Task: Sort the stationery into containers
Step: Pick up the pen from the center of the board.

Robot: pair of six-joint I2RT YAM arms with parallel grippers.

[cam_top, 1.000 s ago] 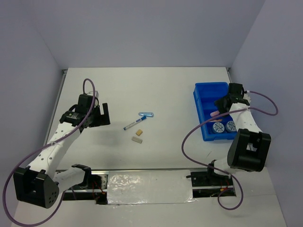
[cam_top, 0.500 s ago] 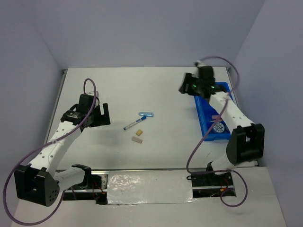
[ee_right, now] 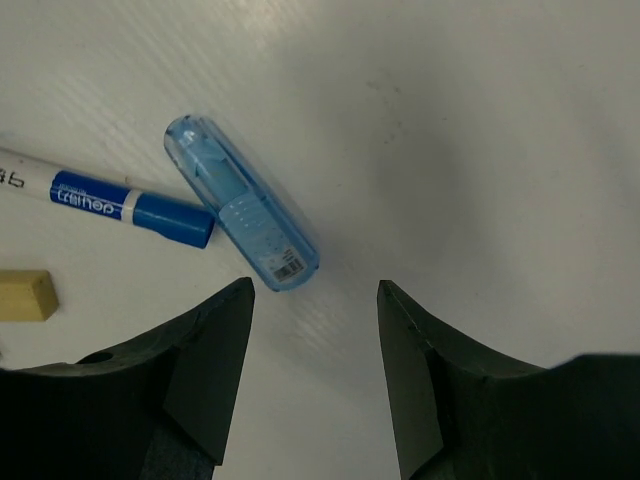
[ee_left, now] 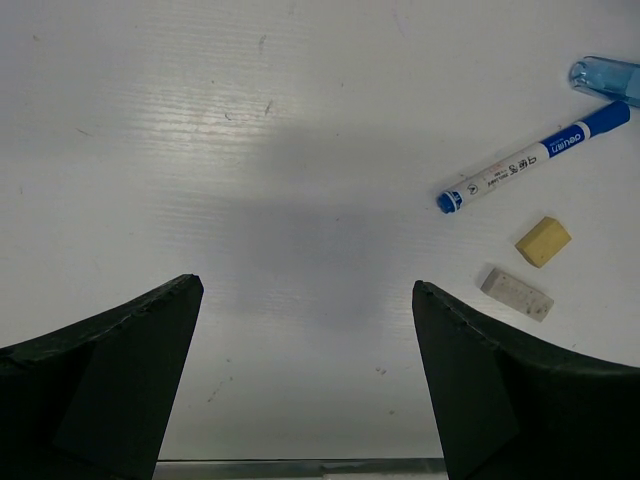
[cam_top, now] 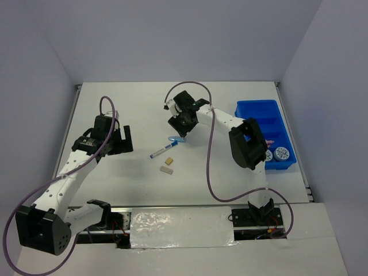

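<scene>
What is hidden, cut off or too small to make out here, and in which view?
1. Top view: the right arm covers part of the blue tray, so what lies there is hidden.
2. Left wrist view: the right edge cuts the light-blue clip.
3. Right wrist view: the left edge cuts the marker pen and a tan eraser.
4. Same view: the clip's label is too small to read.

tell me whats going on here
Two arms are sorting stationery into a blue tray. The right arm is stretched to mid-table, jaws open right at the clip, which lies by the marker's blue end. The left arm hovers over bare table, jaws open and empty. Two erasers lie loose near the marker. Two discs sit at the tray's near end.
</scene>
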